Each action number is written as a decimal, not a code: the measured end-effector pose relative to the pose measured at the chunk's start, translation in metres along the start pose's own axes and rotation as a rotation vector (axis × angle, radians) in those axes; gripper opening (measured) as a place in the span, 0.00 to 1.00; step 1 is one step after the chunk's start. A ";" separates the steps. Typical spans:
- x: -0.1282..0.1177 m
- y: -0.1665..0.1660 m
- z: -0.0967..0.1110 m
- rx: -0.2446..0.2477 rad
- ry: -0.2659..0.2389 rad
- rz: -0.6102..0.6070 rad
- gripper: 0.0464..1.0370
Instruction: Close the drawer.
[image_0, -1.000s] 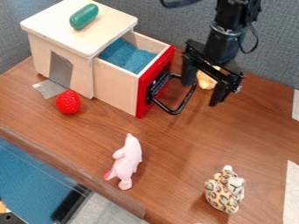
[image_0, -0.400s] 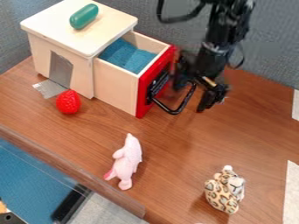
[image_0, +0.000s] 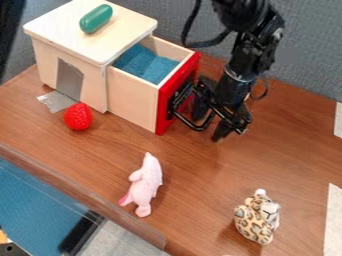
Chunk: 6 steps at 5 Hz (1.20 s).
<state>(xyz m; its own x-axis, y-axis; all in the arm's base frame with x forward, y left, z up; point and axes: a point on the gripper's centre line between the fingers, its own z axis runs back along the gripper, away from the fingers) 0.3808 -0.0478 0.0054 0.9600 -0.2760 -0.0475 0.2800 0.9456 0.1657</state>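
Drawer: pulled out of the wooden box (image_0: 45, 60), its side wall (image_0: 132, 102) and part of its inside in view; it sits on the right of the box in the camera view.
Red front: the drawer's outer panel (image_0: 167, 111), turned toward the gripper.
Handle: a black loop (image_0: 190, 124) sticking out from the red front, close against the gripper.
Gripper: hanging at the handle (image_0: 208, 124), its fingers spread, one tip near the loop and the other farther out over the table; whether either touches the loop, I cannot tell.
Arm: black, slanting down from the top edge (image_0: 248, 52).
In the drawer: blue lining (image_0: 143, 66), lying below the rim.
On the box: a green capsule-shaped toy (image_0: 95, 19), lying on the lid, off to the side of the drawer's opening.
Beside the box: a red strawberry-like toy (image_0: 78, 116) near the silver patch (image_0: 57, 101), alongside the drawer's line of travel rather than in it.
Table, lower middle: a pink dolphin-shaped toy (image_0: 145, 182), well apart from the drawer and near the table's raised edge (image_0: 87, 192).
Table, lower right: a leopard-spotted plush (image_0: 256, 220), upright, well apart from the handle.
Right edge: two white strips (image_0: 334, 220) on the wood (image_0: 200, 167).
Behind: a grey partition (image_0: 310, 50).
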 end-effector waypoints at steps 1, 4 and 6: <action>0.002 0.007 0.003 -0.002 0.000 0.030 0.35; -0.009 0.050 -0.005 0.014 0.024 0.189 0.16; -0.039 0.091 -0.019 0.061 0.055 0.280 0.10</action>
<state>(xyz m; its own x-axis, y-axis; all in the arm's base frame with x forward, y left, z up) 0.3692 0.0523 0.0039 0.9990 0.0055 -0.0448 0.0054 0.9711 0.2385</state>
